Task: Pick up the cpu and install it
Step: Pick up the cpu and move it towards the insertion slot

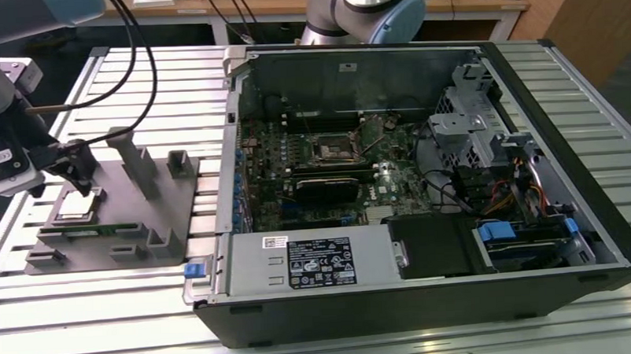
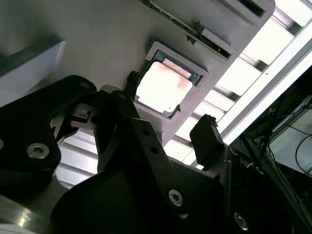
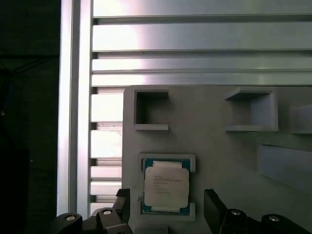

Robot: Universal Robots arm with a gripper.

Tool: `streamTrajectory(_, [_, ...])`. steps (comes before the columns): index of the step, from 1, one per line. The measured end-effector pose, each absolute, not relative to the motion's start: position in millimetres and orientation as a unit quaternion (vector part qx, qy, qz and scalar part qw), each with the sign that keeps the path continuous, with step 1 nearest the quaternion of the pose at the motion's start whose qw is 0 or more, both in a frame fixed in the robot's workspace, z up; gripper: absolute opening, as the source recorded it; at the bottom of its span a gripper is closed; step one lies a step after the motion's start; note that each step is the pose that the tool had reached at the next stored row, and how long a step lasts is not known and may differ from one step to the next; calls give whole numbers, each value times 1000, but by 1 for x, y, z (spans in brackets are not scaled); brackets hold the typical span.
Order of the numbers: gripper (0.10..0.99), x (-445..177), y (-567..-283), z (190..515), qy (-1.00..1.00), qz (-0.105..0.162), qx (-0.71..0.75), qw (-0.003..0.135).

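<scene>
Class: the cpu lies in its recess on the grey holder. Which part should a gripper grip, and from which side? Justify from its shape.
Probably its two free opposite edges, coming straight down from above. The cpu lies flat, metal top up, in the grey holder; raised lips guard two ends, and the open gripper has its fingers flanking the other two.

No print is legible. The cpu point(image 3: 166, 187) bears faint lines of lettering, and the power supply point(image 1: 246, 274) carries a white label point(image 1: 321, 263), both unreadable.
</scene>
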State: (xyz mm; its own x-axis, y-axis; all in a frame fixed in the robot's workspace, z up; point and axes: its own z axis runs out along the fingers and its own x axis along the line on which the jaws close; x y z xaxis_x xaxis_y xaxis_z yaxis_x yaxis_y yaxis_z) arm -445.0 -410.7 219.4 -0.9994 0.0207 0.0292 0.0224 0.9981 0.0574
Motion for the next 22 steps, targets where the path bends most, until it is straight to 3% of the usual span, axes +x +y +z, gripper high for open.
streamTrajectory(22, [706,-445,-411,195,-999,-29,-11,14])
